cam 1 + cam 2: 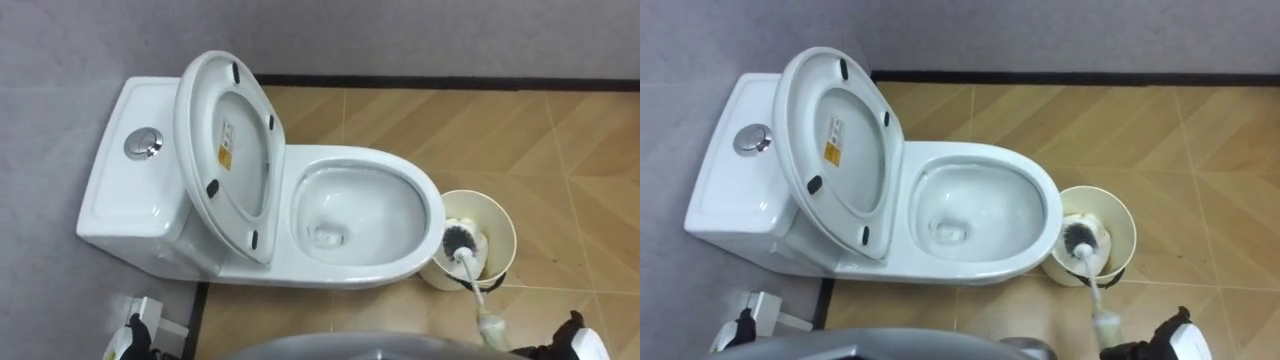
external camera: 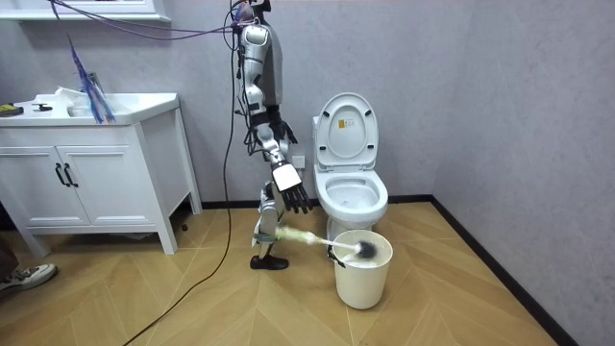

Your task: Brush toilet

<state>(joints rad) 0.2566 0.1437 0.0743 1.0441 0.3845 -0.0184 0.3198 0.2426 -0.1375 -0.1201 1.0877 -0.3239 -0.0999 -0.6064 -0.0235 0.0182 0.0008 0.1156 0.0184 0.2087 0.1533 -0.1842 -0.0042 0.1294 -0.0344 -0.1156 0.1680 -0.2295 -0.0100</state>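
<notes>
White ceramic toilet (image 1: 120, 190), lid raised, small water pool in bowl. At its 3 o'clock, round cream plastic bucket (image 1: 497, 218) holding dark-bristled toilet brush (image 1: 460, 240), pale handle slanting out toward 5 o'clock. Right robot hand (image 1: 575, 335) near handle end, left robot hand (image 1: 130, 338) at 7 o'clock; cannot tell either grip.

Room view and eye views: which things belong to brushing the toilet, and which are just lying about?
For the job: toilet, toilet brush, bucket holding its head.
Lying about: white sink cabinet, clutter on its top, shoe at the room view's left.
</notes>
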